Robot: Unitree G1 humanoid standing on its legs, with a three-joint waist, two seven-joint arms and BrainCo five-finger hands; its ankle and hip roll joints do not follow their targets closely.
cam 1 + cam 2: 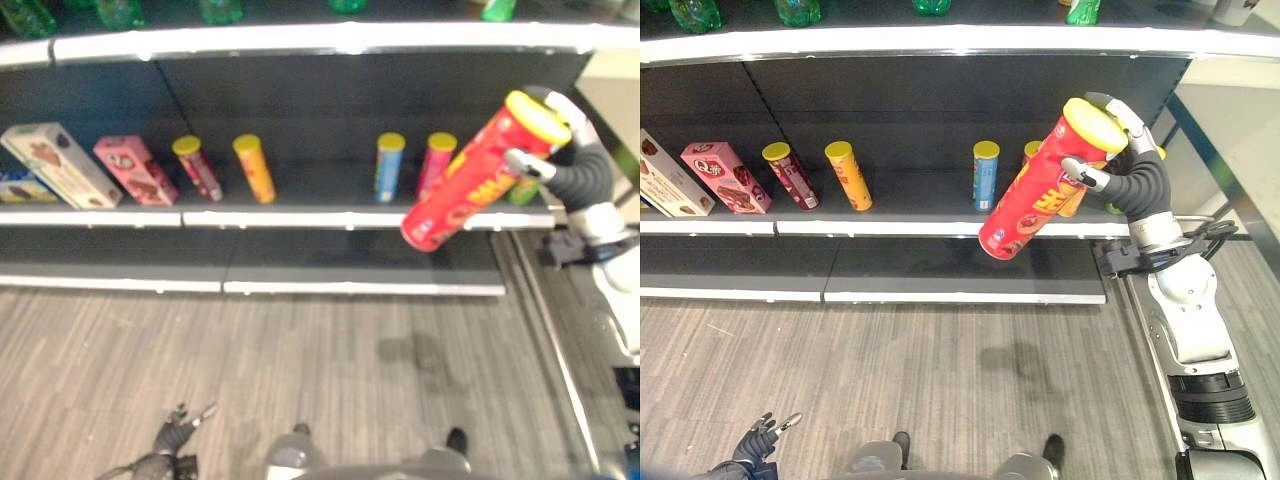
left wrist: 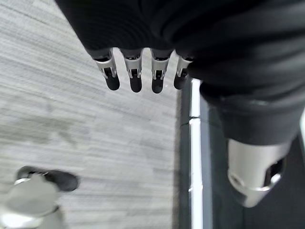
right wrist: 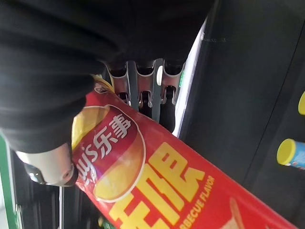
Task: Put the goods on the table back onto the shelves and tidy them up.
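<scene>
- Right hand, upper right, is clamped round a tilted red crisp can.
- Left hand, lower left, hangs with relaxed fingers over grey wood-grain floor.
- Dark shelf carries upright cans and boxes.

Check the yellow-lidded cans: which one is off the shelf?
The big red can, held tilted in the right hand in front of the shelf. The smaller dark red, orange, blue and pink cans stand on it.
</scene>
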